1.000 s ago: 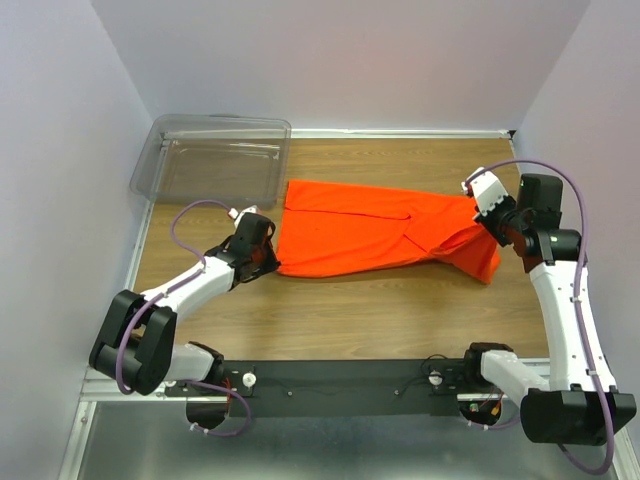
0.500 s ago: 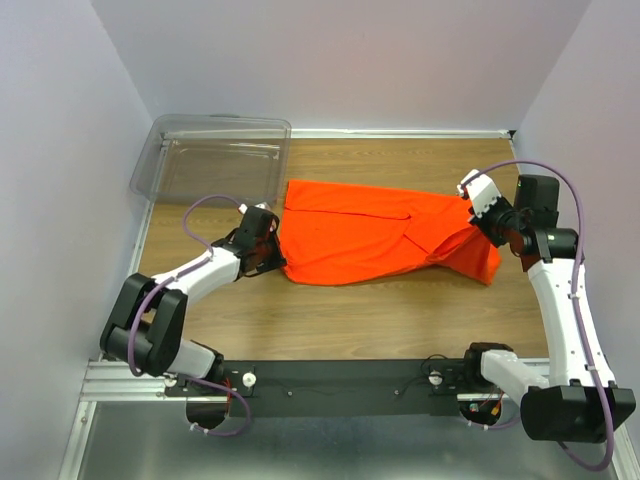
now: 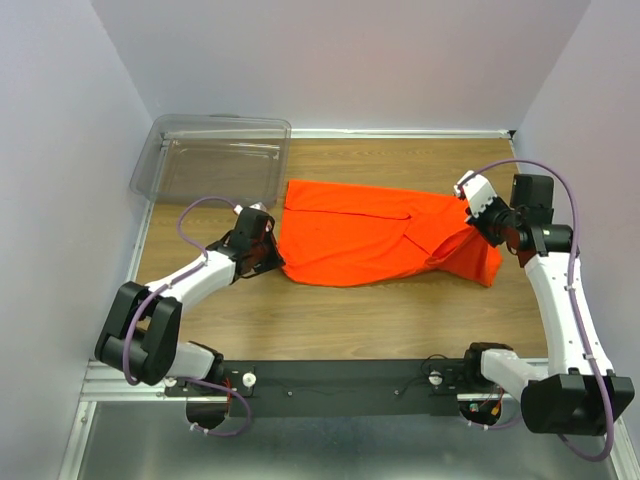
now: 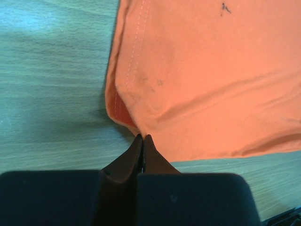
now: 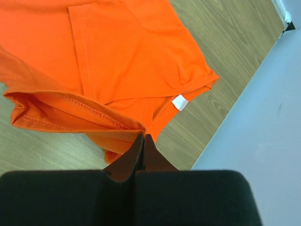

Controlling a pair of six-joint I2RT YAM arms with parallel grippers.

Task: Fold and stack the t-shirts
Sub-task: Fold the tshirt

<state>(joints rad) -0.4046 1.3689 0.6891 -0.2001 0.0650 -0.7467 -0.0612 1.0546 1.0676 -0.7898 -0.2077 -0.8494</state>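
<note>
Stretching rightward across the table (image 3: pixel 400 310) from just beside the clear bin (image 3: pixel 215 155), the orange t-shirt (image 3: pixel 380 235) lay with its long axis running away from that bin. We had the left gripper (image 4: pixel 142 137) pinched shut on the near-left corner and the right gripper (image 5: pixel 143 136) clamped on the raised edge farthest from it. We judged the fold would turn on that line.

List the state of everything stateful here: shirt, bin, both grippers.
Bright orange fabric t-shirt: lying on the wooden table, folded over itself, right end bunched and raised.
Clear plastic bin: open-topped, nothing inside, far-left corner.
Left gripper: shut on the t-shirt's near-left corner.
Right gripper: shut on a stitched edge at the t-shirt's right end.
</note>
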